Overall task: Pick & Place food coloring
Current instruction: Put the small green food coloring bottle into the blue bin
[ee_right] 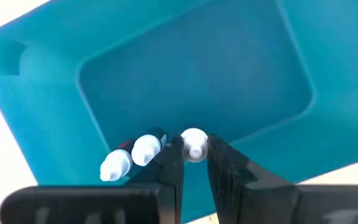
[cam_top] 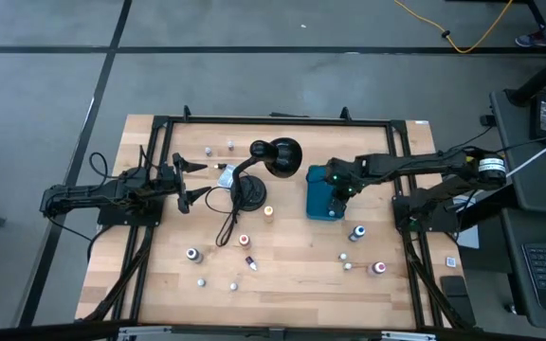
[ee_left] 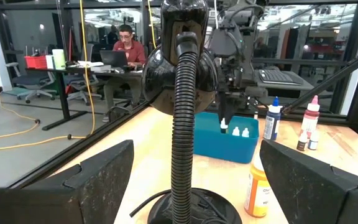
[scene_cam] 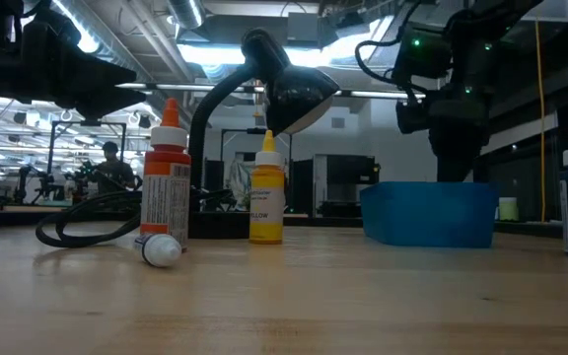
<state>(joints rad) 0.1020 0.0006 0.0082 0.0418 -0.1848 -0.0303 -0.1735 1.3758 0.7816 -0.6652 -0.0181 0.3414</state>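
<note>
The right arm reaches across the desk (cam_top: 282, 284) from its right edge, wrist bent down so the right gripper (ee_right: 194, 163) hangs over the teal box (cam_top: 322, 194); its jaws are pinched on a white-capped bottle (ee_right: 194, 145), held upright just inside the box near one wall; two more white-capped bottles (ee_right: 132, 155) stand in a row beside it, touching or nearly so, one with a dark red body, though the bodies are mostly hidden from above. The left arm lies low along the left side of the desk, its left gripper (cam_top: 193, 182) pointing toward the black lamp (cam_top: 263, 166), jaws spread wide and holding nothing.

The remaining food coloring is scattered over the wood: an orange-capped bottle (scene_cam: 167, 176) with a red label stands upright, a small white-capped one (scene_cam: 162, 250) lying on its side at its foot; a yellow bottle (scene_cam: 266, 192) stands just before the lamp's base; a blue-capped bottle (cam_top: 356, 233) stands near the box, with a red one (cam_top: 379, 268) further toward the front edge; several tiny ones dot the front left.
</note>
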